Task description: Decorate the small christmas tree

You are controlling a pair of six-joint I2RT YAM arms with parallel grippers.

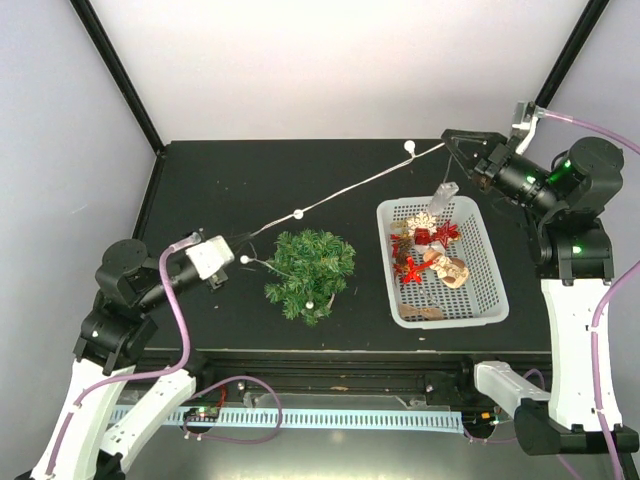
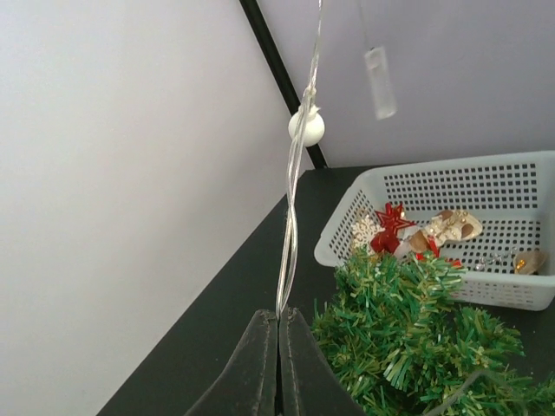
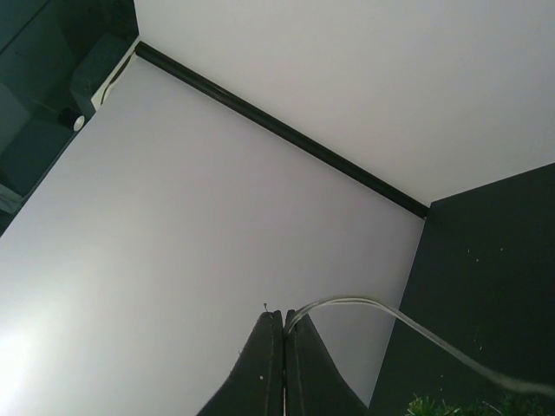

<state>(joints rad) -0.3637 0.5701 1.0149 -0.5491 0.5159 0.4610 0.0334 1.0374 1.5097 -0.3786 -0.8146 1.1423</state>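
The small christmas tree (image 1: pixel 310 272) stands mid-table, bushy green, with its pot hidden under the needles. A thin clear wire garland (image 1: pixel 340 192) with white beads (image 1: pixel 409 146) is stretched tight above the table, from my left gripper (image 1: pixel 238 254) up to my right gripper (image 1: pixel 447 136). Its tail drapes into the tree. In the left wrist view my left gripper (image 2: pixel 278 314) is shut on the wire garland (image 2: pixel 295 173), just left of the tree (image 2: pixel 416 338). In the right wrist view my right gripper (image 3: pixel 284 314) is shut on the wire garland (image 3: pixel 364 303), held high at the back.
A white mesh basket (image 1: pixel 386 250) right of the tree holds red, white and wooden ornaments (image 1: pixel 432 252). A clear tube (image 1: pixel 446 192) dangles from the garland over the basket. Black frame posts rise at both back corners.
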